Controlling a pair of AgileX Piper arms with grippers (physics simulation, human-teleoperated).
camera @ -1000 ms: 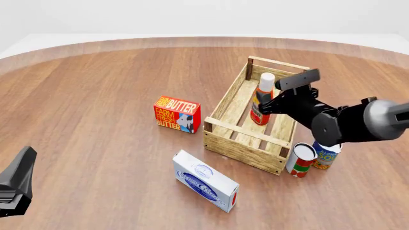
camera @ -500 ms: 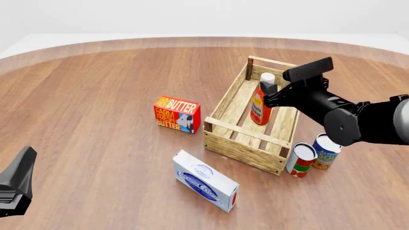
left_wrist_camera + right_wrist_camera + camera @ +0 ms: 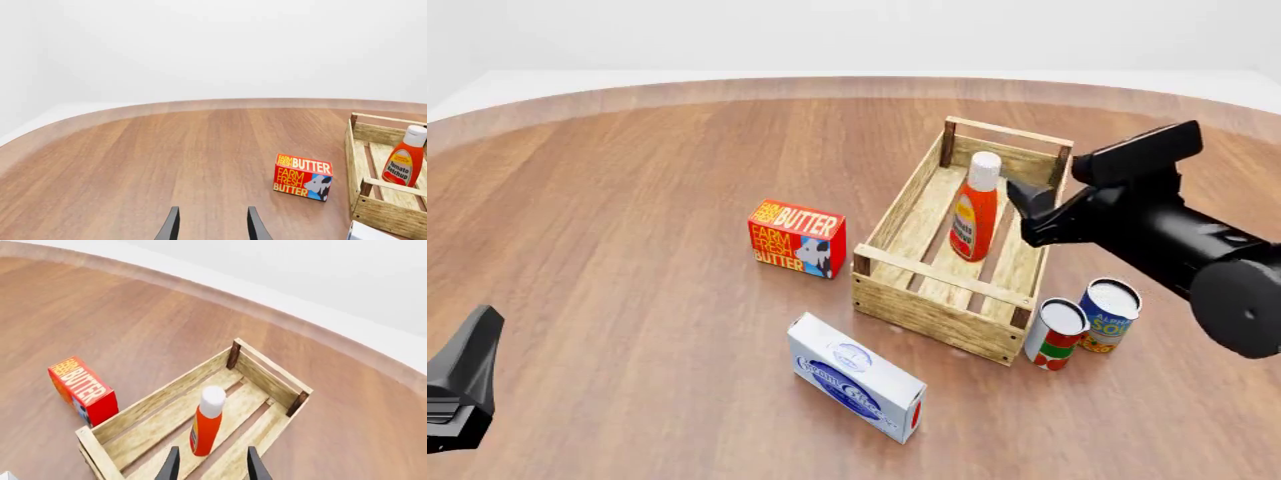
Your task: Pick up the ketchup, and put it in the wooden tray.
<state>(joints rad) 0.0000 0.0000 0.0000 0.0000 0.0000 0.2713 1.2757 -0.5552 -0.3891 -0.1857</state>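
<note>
A round wooden table [image 3: 641, 190] with reddish-brown planks fills the scene; behind its curved edge lies a plain white, evenly lit backdrop [image 3: 827, 35].

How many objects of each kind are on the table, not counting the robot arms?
Bottle: 1, the ketchup, standing in the wooden tray
Crate: 1, the wooden tray
Boxes: 2, the butter box and the white-and-blue box
Cans: 2, the red-and-white can and the blue can
Total: 6
</note>
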